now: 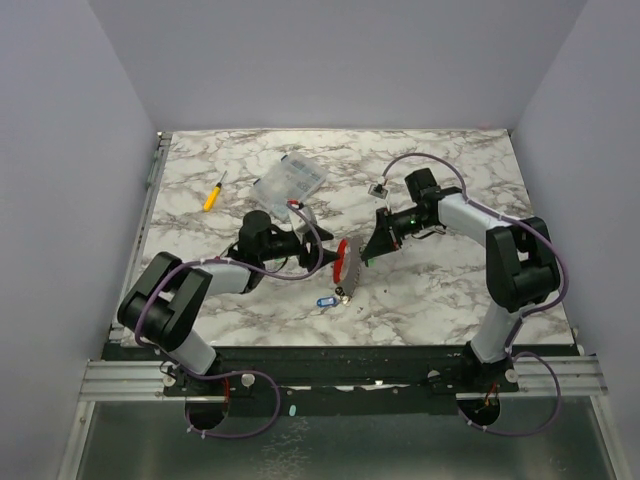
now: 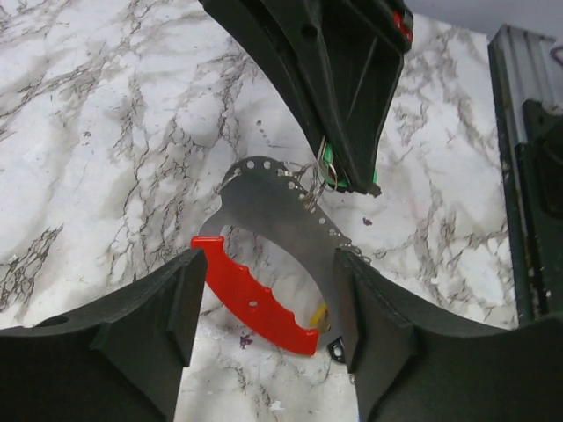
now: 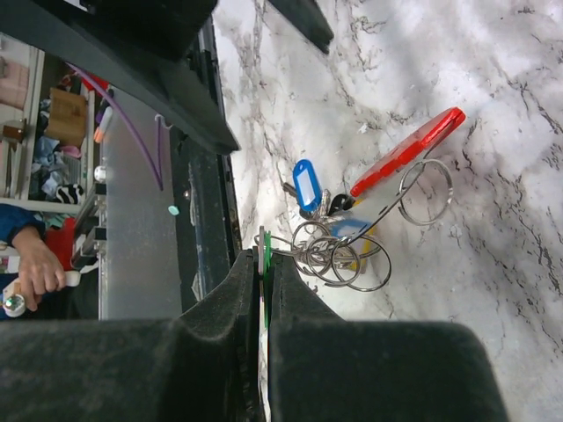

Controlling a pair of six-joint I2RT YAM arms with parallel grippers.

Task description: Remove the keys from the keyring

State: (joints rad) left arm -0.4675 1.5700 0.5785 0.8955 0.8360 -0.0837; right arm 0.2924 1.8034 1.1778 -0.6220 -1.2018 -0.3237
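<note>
The keyring's red arc fob point(image 2: 255, 299), joined to a grey perforated metal band point(image 2: 281, 202), stands on edge between my two grippers; it also shows in the top view point(image 1: 342, 262). My left gripper point(image 2: 270, 268) is closing on it across its width: the red end is near one finger and the grey band near the other. My right gripper point(image 3: 265, 257) is shut on a green key tag point(image 3: 266, 239), and its tip shows in the left wrist view point(image 2: 343, 132). Several silvery rings point(image 3: 339, 257) link that tag to the band. A blue-tagged key point(image 3: 306, 185) and a yellowish tag point(image 3: 356, 236) hang by the rings.
A yellow-handled screwdriver point(image 1: 213, 192) and a clear plastic box point(image 1: 289, 179) lie at the back left. The small dark item point(image 1: 378, 188) behind the right arm is its wrist camera. The blue tag point(image 1: 326, 301) hangs above the marble near the front rail point(image 1: 340, 365).
</note>
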